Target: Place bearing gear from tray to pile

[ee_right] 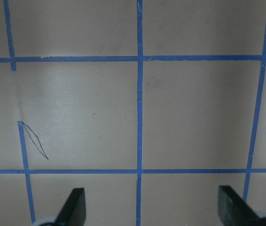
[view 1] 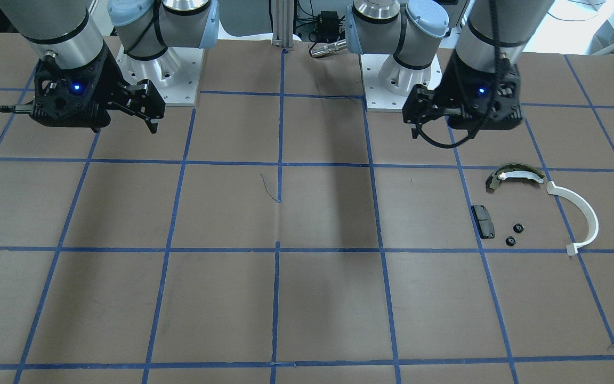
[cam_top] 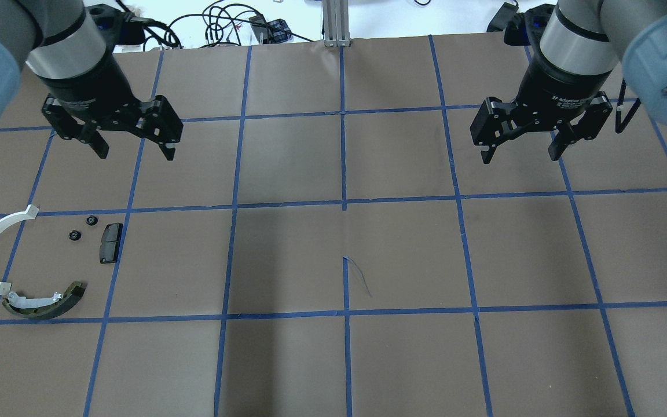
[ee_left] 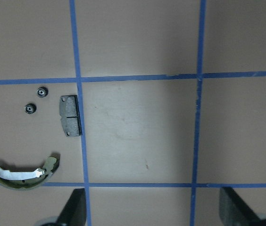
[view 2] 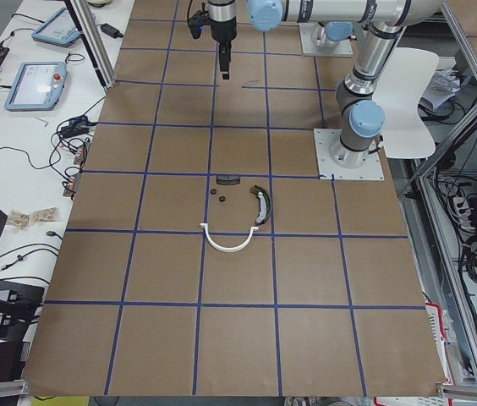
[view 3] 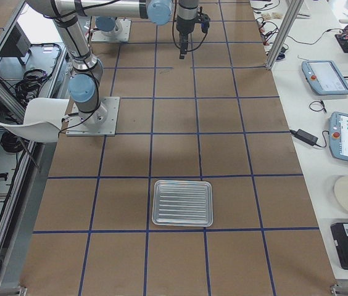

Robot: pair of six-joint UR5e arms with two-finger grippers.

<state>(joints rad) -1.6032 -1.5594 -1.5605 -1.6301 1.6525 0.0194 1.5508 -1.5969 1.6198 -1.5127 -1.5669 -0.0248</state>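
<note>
Both arms hovered above the brown counter (cam_top: 403, 255) with its blue tape grid. The left gripper (cam_top: 135, 152) and the right gripper (cam_top: 520, 155) each had their fingers spread wide, with nothing between them. The pile (cam_top: 74, 235) lay on the robot's left side, near the left gripper. In it, two small black bearing gears (ee_left: 41, 92) sat just beside a flat black pad (cam_top: 110, 242). A white half-ring strip (view 1: 593, 220) and an olive-and-white curved shoe (cam_top: 44, 304) lay close by. The ribbed metal tray (view 3: 182, 203) sat well apart, toward the counter's right end.
</note>
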